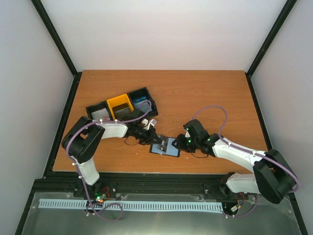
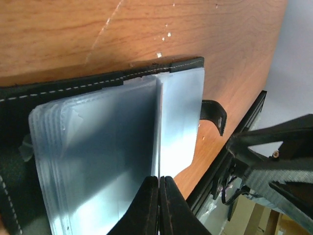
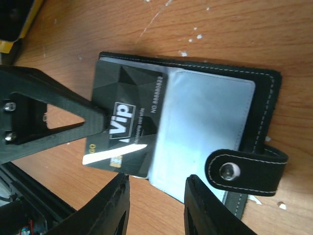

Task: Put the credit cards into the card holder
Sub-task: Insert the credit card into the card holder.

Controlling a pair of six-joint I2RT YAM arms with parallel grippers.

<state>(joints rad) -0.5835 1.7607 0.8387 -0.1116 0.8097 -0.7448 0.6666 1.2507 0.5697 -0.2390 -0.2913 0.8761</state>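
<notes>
The card holder, an open black wallet with clear sleeves, lies near the table's front edge. In the right wrist view its snap tab points left. My left gripper is shut on a dark "VIP" credit card, whose far edge meets the open side of a clear sleeve. The left wrist view shows that card edge-on between the closed fingers, over the stack of sleeves. My right gripper is open and empty, hovering at the wallet's right edge.
A row of open bins, black, yellow and dark with blue contents, stands behind the left arm. The table's front edge and black frame rail run close below the wallet. Both arms crowd the wallet from either side.
</notes>
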